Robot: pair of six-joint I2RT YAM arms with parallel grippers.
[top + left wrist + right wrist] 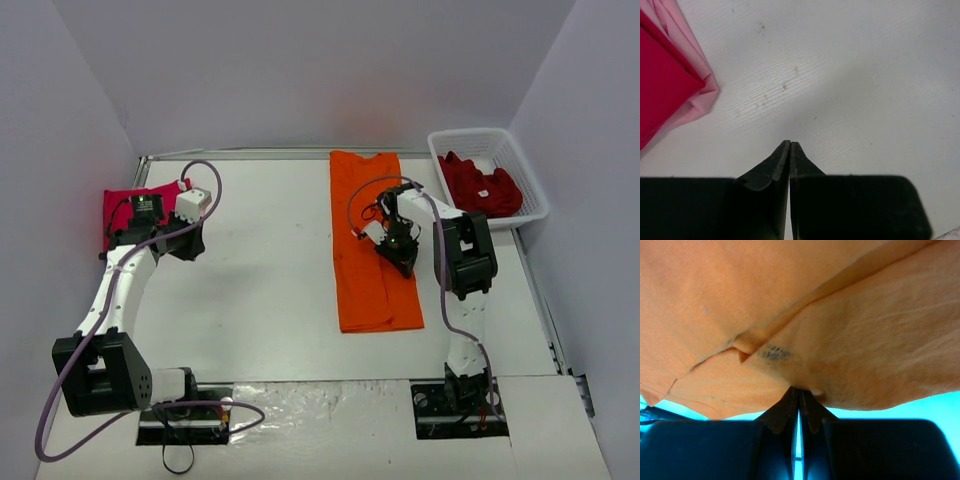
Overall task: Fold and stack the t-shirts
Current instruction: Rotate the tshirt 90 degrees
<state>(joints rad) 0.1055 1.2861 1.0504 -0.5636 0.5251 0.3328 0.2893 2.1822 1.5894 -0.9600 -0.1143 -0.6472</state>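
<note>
A white table [270, 270] is seen from above, with two robot arms mounted at its near edge. An orange t-shirt [360, 230] is laid right of centre, folded into a long narrow strip that runs from the far edge toward the near side.

The right gripper [405, 262] is lowered onto the right-hand part of this strip, about midway along it. In the right wrist view, its two dark fingers [785, 410] are pressed tightly together at the edge of the orange cloth [850, 330]. A thin fold of the cloth appears to be pinched between the tips. The cloth fills most of that view, and a small dark smudge is seen on it just above the fingertips.

At the far left of the table, a folded magenta t-shirt [122, 212] is laid on top of a pale pink t-shirt [704, 95], whose edge shows beneath it in the left wrist view. The left gripper [188, 245] is held just beside this pile, to its right. Its fingers [775, 165] are pressed together over bare table, and nothing is held between them.

A white plastic basket [530, 170] is placed at the far right corner. Crumpled dark red t-shirts [480, 187] are piled inside it.
</note>
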